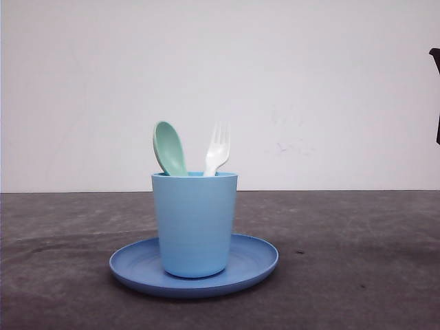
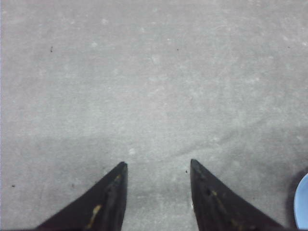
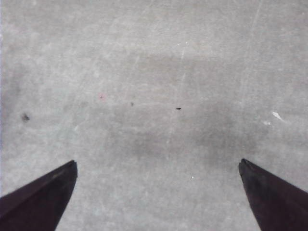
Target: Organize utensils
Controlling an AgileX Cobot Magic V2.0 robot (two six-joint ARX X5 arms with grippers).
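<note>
The spoon [image 1: 169, 148] and fork [image 1: 217, 150] are standing in the cup [image 1: 194, 223] on the plate [image 1: 130, 265]. The left gripper [image 2: 158, 166] is hovering part-open and the right gripper [image 3: 158, 164] wide, both empty above the table [image 3: 154, 86]; sorting appears finished, needing only retreat.

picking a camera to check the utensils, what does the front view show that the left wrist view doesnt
The front view has the light blue cup standing on the blue plate, with the mint-green spoon and white fork upright in it, heads above the rim. The left wrist view has the left gripper, open over bare tabletop, holding nothing. Both show the grey table and the plate, which in the left wrist view is just a blue sliver at the frame edge.
</note>
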